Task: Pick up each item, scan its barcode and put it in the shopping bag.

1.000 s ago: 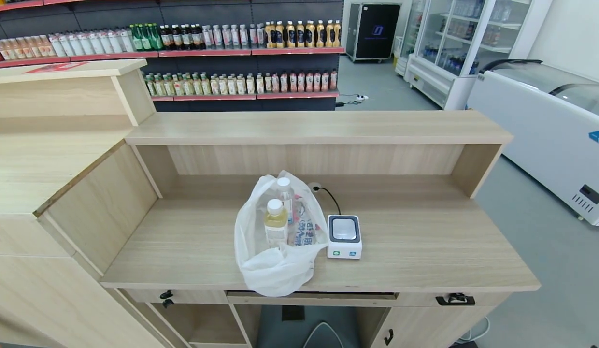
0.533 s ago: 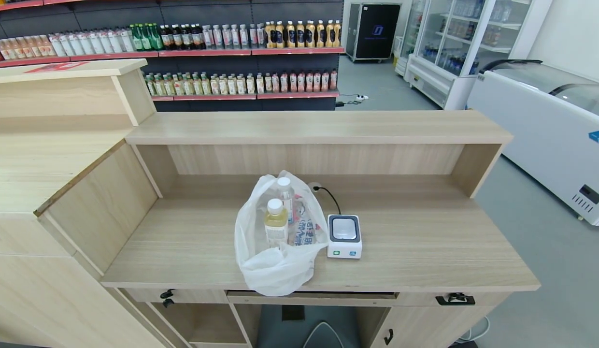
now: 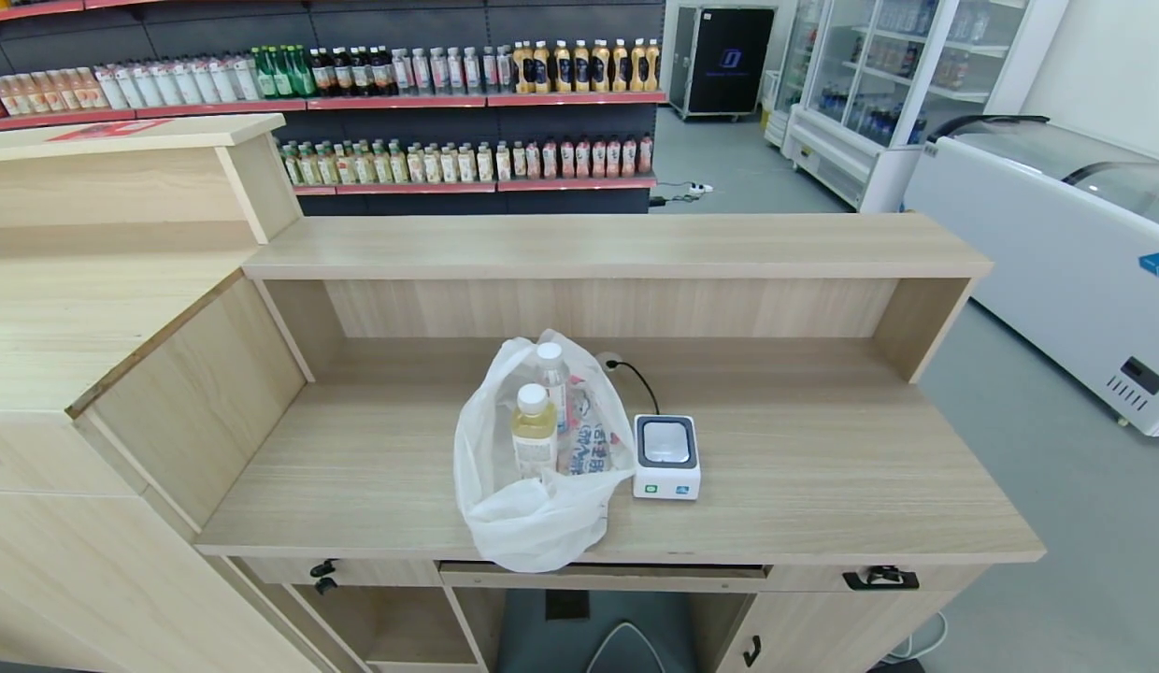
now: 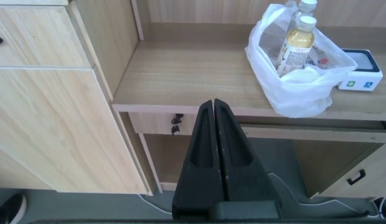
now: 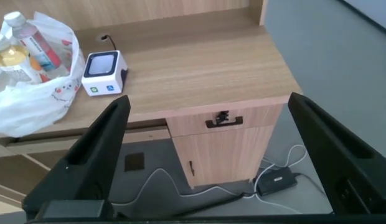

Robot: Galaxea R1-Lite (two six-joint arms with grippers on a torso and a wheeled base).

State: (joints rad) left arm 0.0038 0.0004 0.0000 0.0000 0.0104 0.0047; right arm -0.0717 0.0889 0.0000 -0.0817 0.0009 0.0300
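Inside shopping bag [image 3: 531,531], two labelled bottles [image 3: 534,439]

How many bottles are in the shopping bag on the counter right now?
2. A yellow-drink bottle stands upright at the near side of the shopping bag; a clear bottle stands just behind it. The bag's folds may hide more.

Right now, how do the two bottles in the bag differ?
The front bottle holds pale yellow liquid; the back bottle looks clear. The front bottle stands nearer the front edge of the counter; the back bottle behind it. Both have white caps and sit in the bag.
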